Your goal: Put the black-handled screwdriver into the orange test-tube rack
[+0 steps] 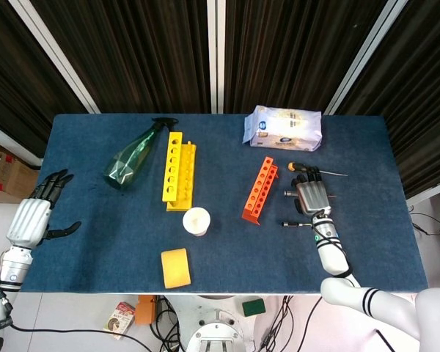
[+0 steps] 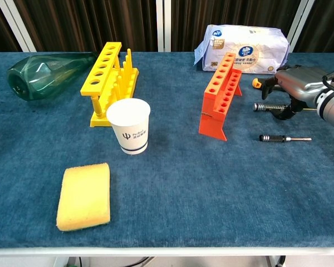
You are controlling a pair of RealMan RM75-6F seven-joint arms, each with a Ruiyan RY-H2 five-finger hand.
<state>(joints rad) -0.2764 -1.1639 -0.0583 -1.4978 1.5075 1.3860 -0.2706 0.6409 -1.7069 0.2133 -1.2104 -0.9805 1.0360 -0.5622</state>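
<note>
Apparently right hand [image 1: 310, 196] over screwdrivers [image 2: 265, 107].

Right hand [image 1: 310, 196] is over the right part of the table, back of hand facing up, fingers [image 2: 271, 83] pointing toward the far edge and bent downward; the thumb hangs below the palm in the chest view. Whether it touches anything beneath: cannot tell. Right forearm runs back toward the near edge. Left hand [image 1: 34, 216] hangs off the left edge, fingers spread and extended, thumb out sideways, holding nothing.
</note>
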